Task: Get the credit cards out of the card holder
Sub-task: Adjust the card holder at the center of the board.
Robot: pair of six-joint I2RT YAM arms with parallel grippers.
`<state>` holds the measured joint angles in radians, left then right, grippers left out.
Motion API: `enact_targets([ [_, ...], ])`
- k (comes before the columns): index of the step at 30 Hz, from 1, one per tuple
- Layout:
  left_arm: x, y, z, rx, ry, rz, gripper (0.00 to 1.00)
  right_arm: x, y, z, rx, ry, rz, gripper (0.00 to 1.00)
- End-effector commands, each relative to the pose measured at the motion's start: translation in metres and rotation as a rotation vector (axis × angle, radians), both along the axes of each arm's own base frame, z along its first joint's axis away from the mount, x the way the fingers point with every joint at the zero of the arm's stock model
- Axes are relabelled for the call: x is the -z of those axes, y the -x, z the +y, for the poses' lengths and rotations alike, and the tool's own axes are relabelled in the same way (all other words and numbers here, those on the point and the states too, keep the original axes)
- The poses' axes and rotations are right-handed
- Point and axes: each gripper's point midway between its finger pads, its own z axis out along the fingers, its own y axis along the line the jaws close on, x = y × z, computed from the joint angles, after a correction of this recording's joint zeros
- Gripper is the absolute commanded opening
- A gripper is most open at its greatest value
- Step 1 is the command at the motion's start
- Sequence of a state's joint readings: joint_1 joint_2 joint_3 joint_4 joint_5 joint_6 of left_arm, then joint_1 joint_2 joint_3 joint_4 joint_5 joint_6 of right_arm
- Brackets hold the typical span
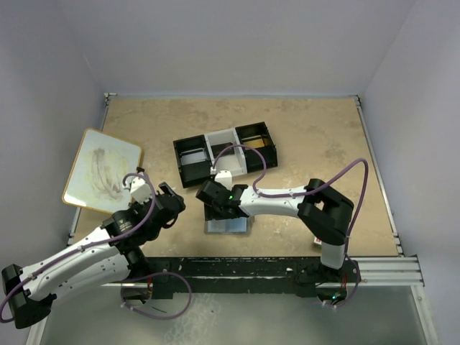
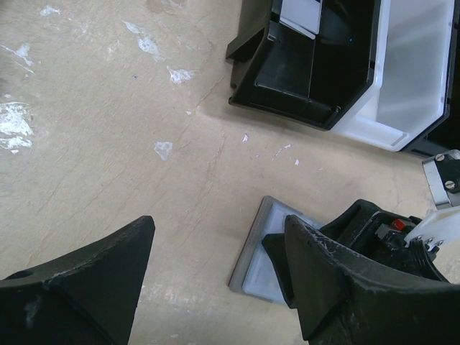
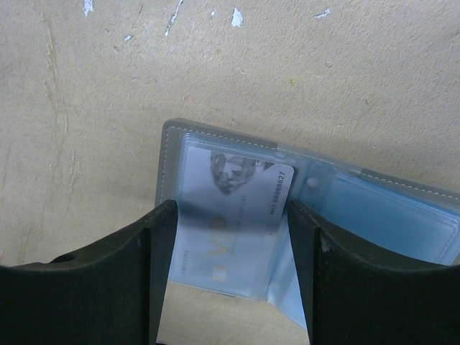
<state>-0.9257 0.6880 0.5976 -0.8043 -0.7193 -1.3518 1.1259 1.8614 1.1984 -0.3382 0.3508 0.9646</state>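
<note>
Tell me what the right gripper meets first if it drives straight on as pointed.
Most likely the credit card sleeved in the open card holder. The right gripper points down at it, jaws open on either side. How much gap remains is unclear.

Overhead and both close wrist views share the card holder [image 1: 228, 226].
</note>
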Motion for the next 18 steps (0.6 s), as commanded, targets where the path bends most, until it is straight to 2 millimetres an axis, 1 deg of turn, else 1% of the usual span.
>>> enact_targets([
  [1, -0.011, -0.004, 0.002, -0.028, 0.010, -0.028, 0.70, 0.008, -0.001, -0.007, 0.013, 0.062, 0.000, 0.66],
  [7, -0.006, -0.004, -0.002, -0.014, 0.002, -0.012, 0.70, 0.013, 0.002, -0.010, 0.011, 0.079, 0.011, 0.66],
  [13, -0.001, -0.006, -0.008, 0.000, -0.004, 0.003, 0.70, 0.020, 0.009, -0.006, -0.032, 0.075, 0.053, 0.67],
  [16, 0.000, -0.006, -0.010, 0.004, -0.004, 0.008, 0.70, 0.027, 0.009, -0.009, -0.024, 0.105, 0.060, 0.67],
  [18, 0.000, -0.006, -0.011, 0.003, -0.004, 0.009, 0.70, 0.028, 0.008, -0.012, -0.011, 0.112, 0.051, 0.65],
])
